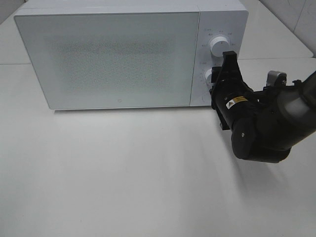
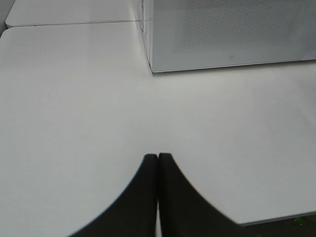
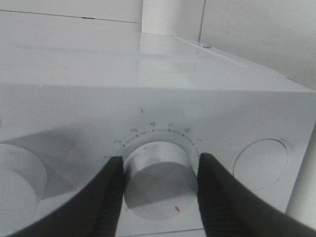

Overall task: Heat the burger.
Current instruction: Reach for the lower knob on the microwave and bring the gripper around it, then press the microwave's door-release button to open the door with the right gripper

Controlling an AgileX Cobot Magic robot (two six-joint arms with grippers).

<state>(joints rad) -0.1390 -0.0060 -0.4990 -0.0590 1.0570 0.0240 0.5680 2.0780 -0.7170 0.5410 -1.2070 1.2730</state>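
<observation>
The burger is out of view. A white microwave (image 1: 113,54) stands at the back of the table with its door closed; its mesh window shows nothing inside. My right gripper (image 1: 216,79) is at the control panel, its two fingers closed on the sides of the lower dial knob (image 1: 208,75). In the right wrist view the gripper (image 3: 158,185) grips this knob (image 3: 157,173), whose red mark points away from the number scale. My left gripper (image 2: 157,159) is shut and empty above the bare table, off the microwave's front left corner (image 2: 150,69).
The upper dial knob (image 1: 218,45) sits above the gripped one and shows in the right wrist view (image 3: 17,177). A round recess (image 3: 260,163) lies on the knob's other side. The white table (image 1: 123,173) spreads in front of the microwave.
</observation>
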